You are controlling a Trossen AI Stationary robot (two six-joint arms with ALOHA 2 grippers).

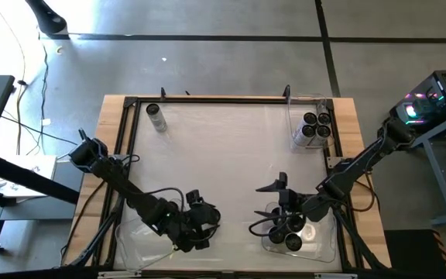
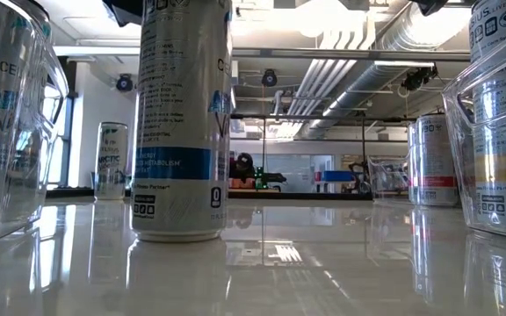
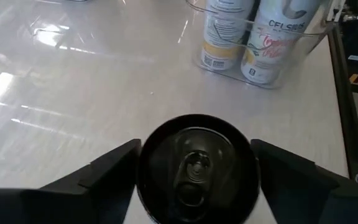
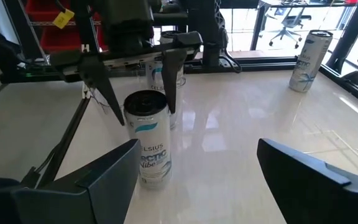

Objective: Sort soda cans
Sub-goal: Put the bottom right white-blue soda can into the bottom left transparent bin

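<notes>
One slim metal can (image 4: pixel 146 137), smooth silvery wall with teal print, dark round top and pull tab. Stands upright on the glossy white table (image 1: pixel 223 155) near the front left, long axis vertical, tab facing up. Flanked at the rim by the left gripper (image 3: pixel 196 146), dark wedge-shaped fingers (image 3: pixel 104 168) spread to either side; cannot tell about contact. Nearby on the front right, the right gripper (image 4: pixel 197 155), fingers wide apart on nothing. Four more cans (image 1: pixel 316 128) upright inside a clear, rectangular plastic bin (image 1: pixel 294 116) at the far right corner. Another lone can (image 1: pixel 156 118) upright near the far left corner.
</notes>
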